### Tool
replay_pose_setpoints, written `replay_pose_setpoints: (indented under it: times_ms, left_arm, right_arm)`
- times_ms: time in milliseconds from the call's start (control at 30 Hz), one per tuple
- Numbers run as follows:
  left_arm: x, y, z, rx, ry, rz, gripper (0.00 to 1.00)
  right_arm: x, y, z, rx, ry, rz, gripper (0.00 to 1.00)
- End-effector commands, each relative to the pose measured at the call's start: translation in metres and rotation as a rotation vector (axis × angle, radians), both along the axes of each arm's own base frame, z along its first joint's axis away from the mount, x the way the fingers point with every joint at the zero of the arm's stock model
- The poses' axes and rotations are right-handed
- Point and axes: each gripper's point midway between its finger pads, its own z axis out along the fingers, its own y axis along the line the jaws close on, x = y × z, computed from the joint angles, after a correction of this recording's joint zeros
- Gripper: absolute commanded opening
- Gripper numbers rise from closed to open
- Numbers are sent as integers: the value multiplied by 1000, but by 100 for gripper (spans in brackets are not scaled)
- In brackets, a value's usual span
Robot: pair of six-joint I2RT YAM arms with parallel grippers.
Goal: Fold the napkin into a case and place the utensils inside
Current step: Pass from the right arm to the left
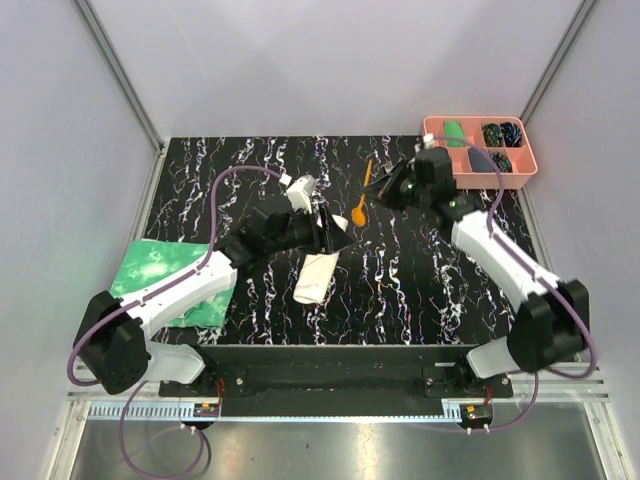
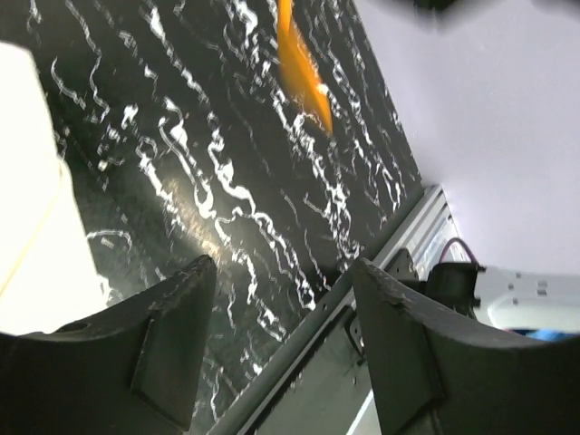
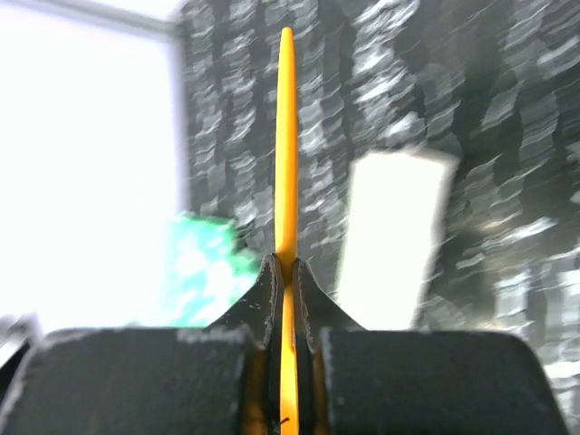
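Note:
The napkin (image 1: 318,277) lies folded into a narrow cream-white case on the black marbled table (image 1: 420,270). My left gripper (image 1: 336,236) hovers well above the case's far end, open and empty. In the left wrist view its jaws (image 2: 283,267) stand wide apart, with the case (image 2: 36,227) at left and the orange spoon (image 2: 304,72) ahead. The spoon (image 1: 358,210) is held in the air between the arms. My right gripper (image 1: 386,186) is shut on the orange-handled spoon (image 1: 367,172). The right wrist view shows the handle (image 3: 286,136) pinched between the fingers (image 3: 286,267), with the case (image 3: 394,236) beyond.
A pink compartment tray (image 1: 433,128) with small items stands at the back right, beside the right arm. A green-and-white mottled cloth (image 1: 165,280) lies at the left edge under the left arm. It also shows blurred in the right wrist view (image 3: 204,263).

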Motion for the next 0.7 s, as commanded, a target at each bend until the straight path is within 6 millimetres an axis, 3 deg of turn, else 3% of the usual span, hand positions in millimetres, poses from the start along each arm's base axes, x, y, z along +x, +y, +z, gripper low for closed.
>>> replay_pose_setpoints:
  times_ms: [0, 33, 100, 133, 200, 233, 400, 567, 633, 667]
  left_arm:
    - [12, -18, 35, -48, -174, 44, 66]
    - [11, -19, 34, -40, -177, 41, 66]
    - [8, -17, 32, -32, -167, 59, 66]
    - [6, -15, 25, -26, -162, 65, 66]
    - [1, -15, 29, -48, -174, 67, 65]
    - [0, -14, 25, -41, -172, 74, 65]
    - [-3, -19, 20, -36, -149, 64, 58]
    - [-5, -27, 18, -40, -138, 43, 57]
    - [-3, -27, 22, -34, -146, 46, 38]
    - [-3, -24, 14, 11, -136, 45, 27]
  right_arm:
    - [-26, 30, 21, 239, -29, -91, 0]
    - [-35, 28, 35, 271, -67, -102, 0]
    - [-51, 29, 24, 283, -37, -120, 0]
    - [-57, 23, 34, 301, -60, -143, 0]
    - [-66, 17, 27, 298, -55, -165, 0]
    - [-71, 15, 33, 322, -64, -170, 0]
    - [-87, 16, 23, 372, -18, -165, 0]
    - [-87, 19, 30, 408, -30, -156, 0]
    - [-90, 24, 31, 423, -25, -132, 0]
    - [-92, 24, 33, 423, -33, -122, 2]
